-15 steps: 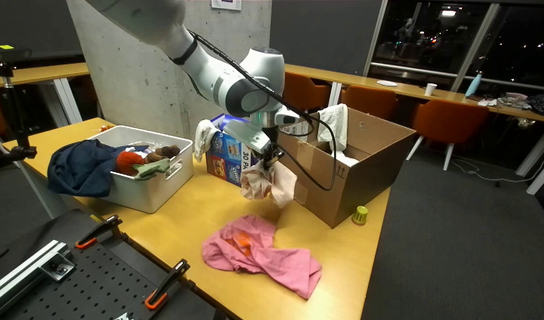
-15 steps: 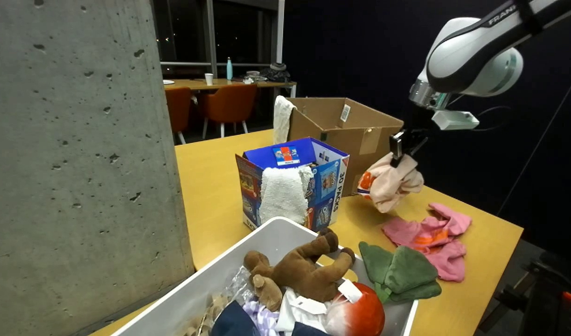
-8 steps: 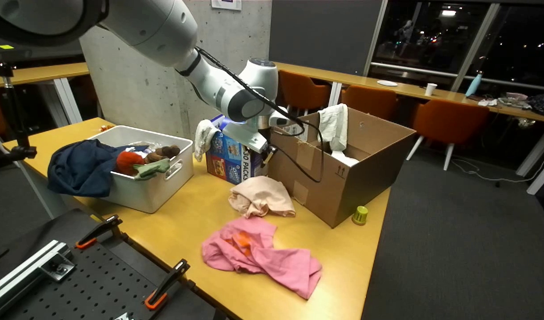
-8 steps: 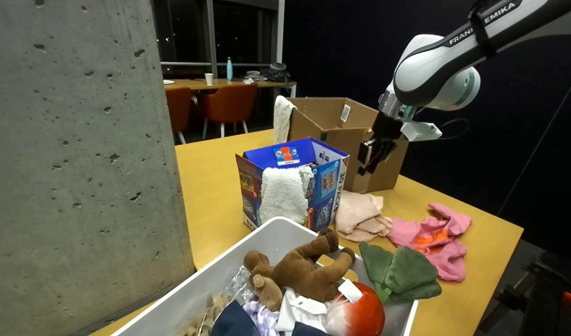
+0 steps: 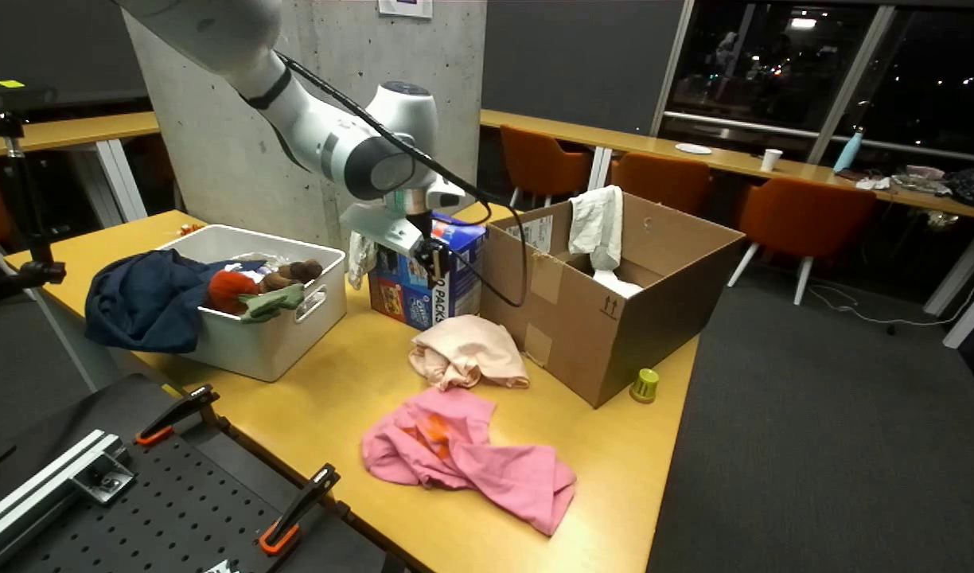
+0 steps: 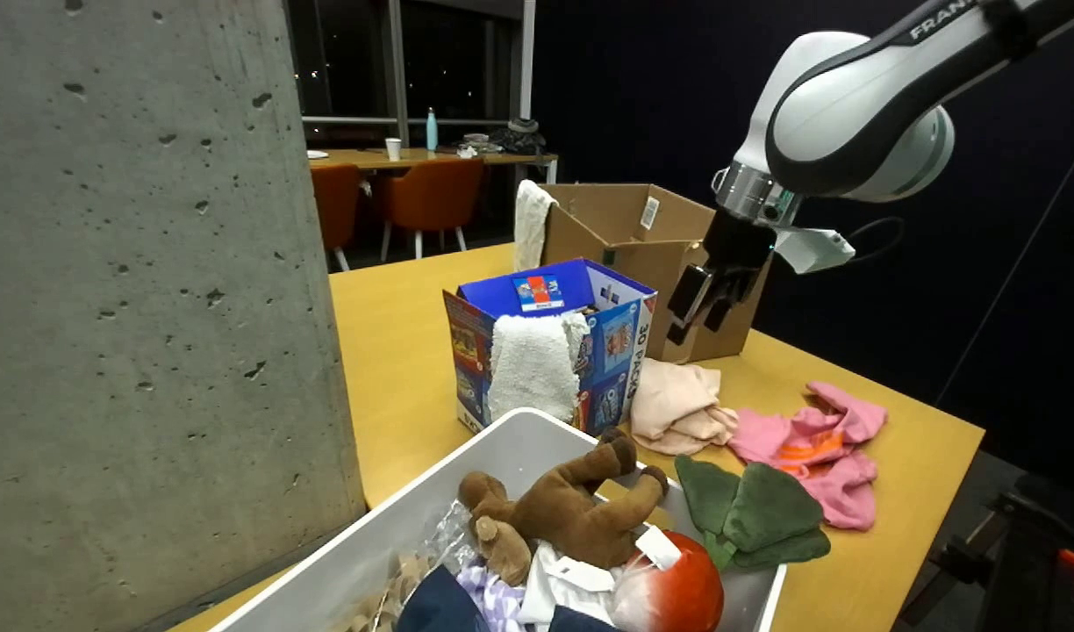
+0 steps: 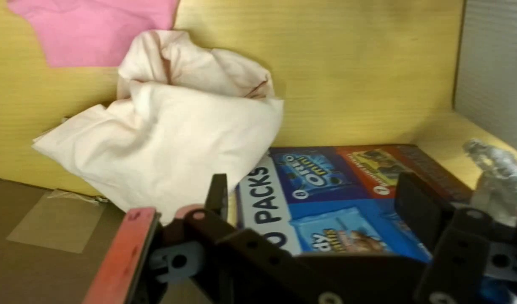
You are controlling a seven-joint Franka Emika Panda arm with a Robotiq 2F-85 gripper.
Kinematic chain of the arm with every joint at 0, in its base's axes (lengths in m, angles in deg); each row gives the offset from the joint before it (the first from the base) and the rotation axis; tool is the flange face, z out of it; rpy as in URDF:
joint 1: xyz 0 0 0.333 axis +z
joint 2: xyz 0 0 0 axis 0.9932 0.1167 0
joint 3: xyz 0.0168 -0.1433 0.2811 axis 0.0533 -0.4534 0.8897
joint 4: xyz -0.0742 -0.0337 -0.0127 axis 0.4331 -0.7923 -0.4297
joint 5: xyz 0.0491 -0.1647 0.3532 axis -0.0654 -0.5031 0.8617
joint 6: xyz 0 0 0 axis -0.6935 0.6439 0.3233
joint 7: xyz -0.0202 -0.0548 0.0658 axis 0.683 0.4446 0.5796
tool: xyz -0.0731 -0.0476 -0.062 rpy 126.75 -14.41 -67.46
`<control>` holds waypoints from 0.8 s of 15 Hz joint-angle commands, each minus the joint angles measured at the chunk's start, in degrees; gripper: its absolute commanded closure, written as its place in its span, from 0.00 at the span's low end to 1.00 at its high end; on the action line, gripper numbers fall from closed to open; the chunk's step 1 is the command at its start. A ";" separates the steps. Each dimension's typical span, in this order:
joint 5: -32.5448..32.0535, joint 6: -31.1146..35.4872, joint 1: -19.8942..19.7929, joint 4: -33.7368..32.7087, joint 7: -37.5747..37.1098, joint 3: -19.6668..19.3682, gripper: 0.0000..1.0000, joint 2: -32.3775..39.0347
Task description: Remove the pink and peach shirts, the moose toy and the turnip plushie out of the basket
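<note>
The pink shirt [image 5: 495, 465] lies spread on the yellow table, and the peach shirt [image 5: 471, 350] sits bunched just behind it; both also show in the wrist view. In the white basket [image 5: 252, 350] the brown moose toy [image 6: 572, 518] lies on its side. Beside it is the red-and-white turnip plushie [image 6: 688, 584], its green leaves [image 6: 769, 509] hanging over the rim. My gripper [image 7: 312, 190] is open with nothing between its fingers. In both exterior views it hangs above the table by the blue snack box, higher than the peach shirt and apart from it.
A blue snack box [image 6: 612, 369] with a white cloth [image 6: 533, 369] over its edge stands between the basket and a large open cardboard box [image 5: 566, 318]. Navy fabric [image 5: 149, 298] drapes over the basket's side. A small green cup [image 5: 644, 386] stands near the table edge. Clamps [image 5: 300, 509] line the front.
A second ago the peach shirt hung from my gripper; it has been let go and now rests on the table. The gripper has opened and shifted toward the basket and snack box.
</note>
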 commanded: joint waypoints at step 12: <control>-5.18 -0.69 15.26 10.23 -8.11 5.61 0.00 -6.06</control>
